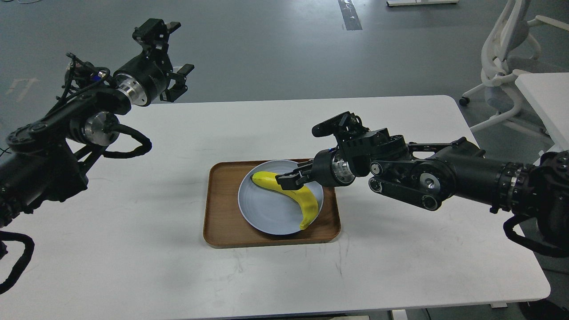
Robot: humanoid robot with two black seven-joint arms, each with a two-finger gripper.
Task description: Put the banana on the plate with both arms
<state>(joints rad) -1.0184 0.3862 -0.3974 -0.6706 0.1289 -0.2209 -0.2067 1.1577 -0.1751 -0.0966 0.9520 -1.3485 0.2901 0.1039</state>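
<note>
The yellow banana (306, 203) lies across the pale blue plate (262, 210) from back left to front right, its dark-tipped end near the plate's back left rim. It rests on the plate. My right gripper (284, 180) reaches in from the right and is open beside the banana near its upper left part. My left gripper (178, 48) is open and empty, held high over the table's far left edge, well away from the plate.
The plate sits in a brown wooden tray (222, 222) at the middle of the white table (133, 249). A white office chair (502, 58) and another white table (544, 98) stand off to the far right.
</note>
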